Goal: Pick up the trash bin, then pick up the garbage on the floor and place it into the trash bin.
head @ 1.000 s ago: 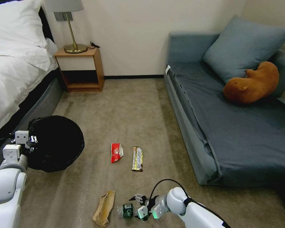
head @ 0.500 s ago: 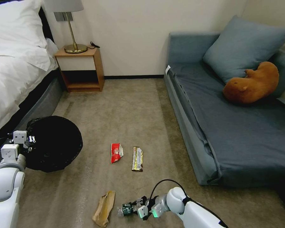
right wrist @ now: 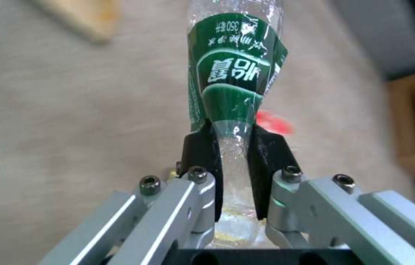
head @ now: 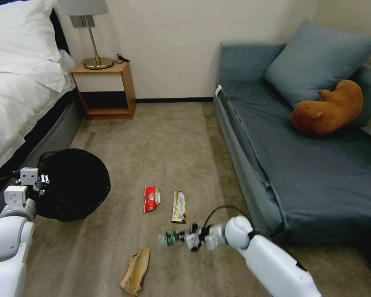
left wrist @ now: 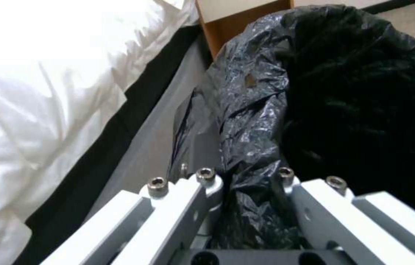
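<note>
— Bottle point(right wrist: 234, 77) first: why is it off the floor, lying sideways in the air?

— Because the right gripper point(right wrist: 234, 162) has its black fingers point(right wrist: 202, 154) squeezed in on the clear body just past the green label, so hard the plastic is pinched thin. In the head view it hangs above the carpet point(head: 173, 136), near the gold bar wrapper point(head: 179, 206).

— And the bin?

— The trash bin point(head: 72, 183) sits low on the robot's left, beside the bed point(head: 20, 95), mouth tilted toward the room. The left gripper point(left wrist: 249, 198) is closed over a fold of the black bag at its rim. I'd judge it's held that way so the opening faces whatever the other arm brings across.

— What's left down there?

— The red snack packet point(head: 151, 199) just beside the bar wrapper, and the brown paper wrapper point(head: 135, 271) nearer the robot. All three lie flat and apart.

— The room?

— Short beige carpet throughout. A wooden nightstand point(head: 105, 88) with a brass lamp point(head: 92, 37) against the wall, a blue sofa point(head: 309, 165) on the right with a cushion point(head: 317, 57) and a brown plush animal point(head: 327, 109).
</note>
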{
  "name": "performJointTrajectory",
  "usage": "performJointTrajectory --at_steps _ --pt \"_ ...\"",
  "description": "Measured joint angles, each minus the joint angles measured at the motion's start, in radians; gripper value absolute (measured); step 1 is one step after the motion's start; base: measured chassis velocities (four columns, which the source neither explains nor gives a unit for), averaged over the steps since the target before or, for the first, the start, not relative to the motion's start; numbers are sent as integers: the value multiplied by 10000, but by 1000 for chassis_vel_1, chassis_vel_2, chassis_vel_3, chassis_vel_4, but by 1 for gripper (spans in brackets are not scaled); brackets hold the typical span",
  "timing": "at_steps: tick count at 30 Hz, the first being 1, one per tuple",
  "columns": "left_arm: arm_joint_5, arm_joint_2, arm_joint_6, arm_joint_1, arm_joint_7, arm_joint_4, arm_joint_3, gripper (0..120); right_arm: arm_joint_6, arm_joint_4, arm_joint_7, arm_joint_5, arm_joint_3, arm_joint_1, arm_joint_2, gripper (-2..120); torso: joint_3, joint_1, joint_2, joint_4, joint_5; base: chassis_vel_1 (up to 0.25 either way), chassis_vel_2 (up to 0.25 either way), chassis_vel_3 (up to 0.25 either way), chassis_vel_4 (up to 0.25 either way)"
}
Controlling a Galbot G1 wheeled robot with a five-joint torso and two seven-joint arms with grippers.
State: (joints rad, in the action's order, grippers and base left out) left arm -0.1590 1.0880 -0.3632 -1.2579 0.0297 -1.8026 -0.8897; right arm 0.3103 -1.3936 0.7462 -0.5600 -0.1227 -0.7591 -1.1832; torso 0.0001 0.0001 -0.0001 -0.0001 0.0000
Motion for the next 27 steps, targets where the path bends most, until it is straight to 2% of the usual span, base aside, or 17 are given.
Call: performJointTrajectory --at_steps 3,5,9,12,13,14,15,17,19,22,24,26,27 --pt "10 19 -6 -5 0 -41 61 5 -237 -177 -42 527 -128 542 -7 7 0 0 0 1 0 0 0 0 0" --pt "14 48 -16 -14 3 -121 134 5 -592 -369 -117 1333 -222 1279 -315 7 0 0 0 0 -1 0 0 0 0" --pt "-38 98 -17 -27 14 -211 196 5 -952 -421 -272 2038 -232 1725 -708 7 -1 0 1 2 0 0 0 0 0" --pt "-259 222 46 -103 128 -390 317 5 -1645 -412 -789 3700 -268 2168 -1297 7 0 0 0 3 -2 0 0 0 0" --pt "-259 222 46 -103 128 -390 317 5 -1645 -412 -789 3700 -268 2168 -1297 7 0 0 0 3 -2 0 0 0 0" --pt "-364 268 103 -126 194 -452 360 5 -1954 -414 -1025 4607 -363 2233 -1414 7 0 0 0 3 -2 0 0 0 0" --pt "-364 268 103 -126 194 -452 360 5 -1954 -414 -1025 4607 -363 2233 -1414 7 0 0 0 3 -2 0 0 0 0" --pt "-609 365 166 -141 297 -547 457 5 -2728 -496 -1703 6418 -619 2243 -1632 7 0 0 0 0 -1 0 0 0 0" --pt "-637 391 185 -138 314 -556 485 5 -2941 -541 -1940 6884 -724 2228 -1688 7 0 0 1 0 -1 0 0 0 0" --pt "-744 480 212 -63 336 -573 622 5 -3675 -792 -2852 8521 -1244 2066 -1956 7 0 0 0 0 -2 0 0 0 0" --pt "-744 480 212 -63 336 -573 622 5 -3675 -792 -2852 8521 -1244 2066 -1956 7 0 0 0 0 -2 0 0 0 0" --pt "-839 577 213 -21 355 -616 716 5 -3896 -614 -3480 9209 -1566 1967 -2437 7 -1 0 1 1 -2 0 0 0 0" --pt "-839 577 213 -21 355 -616 716 5 -3896 -614 -3480 9209 -1566 1967 -2437 7 -1 0 1 1 -2 0 0 0 0"
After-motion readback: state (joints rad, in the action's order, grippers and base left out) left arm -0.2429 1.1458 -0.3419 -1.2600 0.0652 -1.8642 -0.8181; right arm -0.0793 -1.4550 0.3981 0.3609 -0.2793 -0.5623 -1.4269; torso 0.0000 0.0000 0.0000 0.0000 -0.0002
